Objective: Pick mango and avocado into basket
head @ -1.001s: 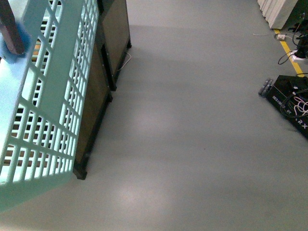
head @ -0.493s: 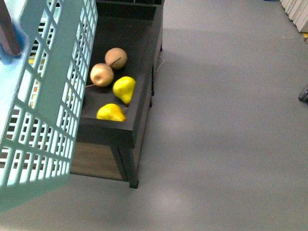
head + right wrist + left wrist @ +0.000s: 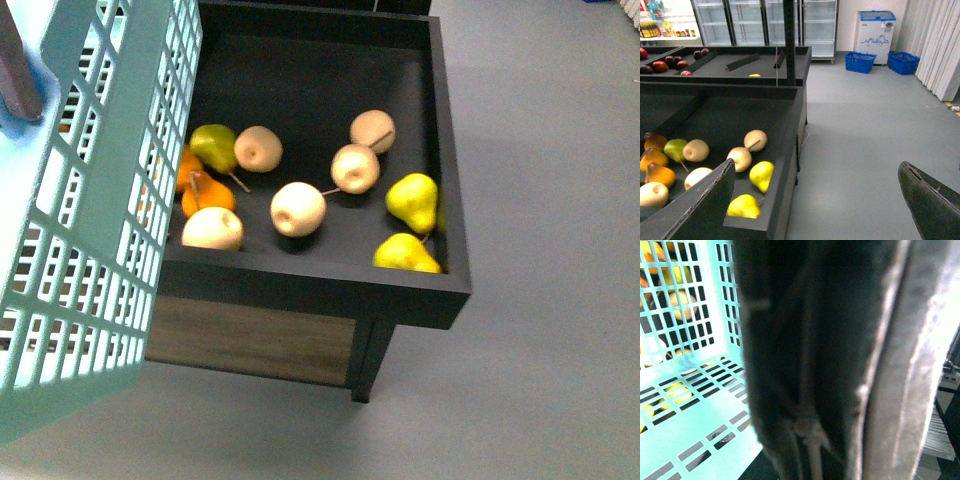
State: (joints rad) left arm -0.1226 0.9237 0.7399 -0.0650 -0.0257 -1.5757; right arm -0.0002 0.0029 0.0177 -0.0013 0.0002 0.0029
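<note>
Swung round since a second ago, the front view then showed bare floor and a stand's side, half a second ago four fruit, and now takes in the whole bin (image 3: 330, 285). The basket (image 3: 90, 230) has kept its place at the left of that view throughout.

Basket: raised and tilted, overlapping the bin's left edge, with its brown handle (image 3: 18, 60) at the top corner. In the left wrist view its slotted teal floor (image 3: 695, 405) shows fruit colours through the holes.

Bin contents:
- Five pale round fruit (image 3: 297, 208) sit across the middle.
- Two yellow pears (image 3: 412, 198) lie near the right wall, just beside each other.
- One green pear (image 3: 212, 145) lies toward the left.
- Orange fruit (image 3: 207, 196) lie at the left edge, partly behind the basket — whether any is the mango cannot be told.
- No fruit can be made out as the avocado.

Right gripper (image 3: 816, 170): its fingers (image 3: 695, 210) are spread wide with nothing between them, and it sits over the bin's near corner and the grey floor (image 3: 865, 140).

Left gripper: a dark blurred mass fills its wrist view at close range, and I cannot tell how the fingers stand.
</note>
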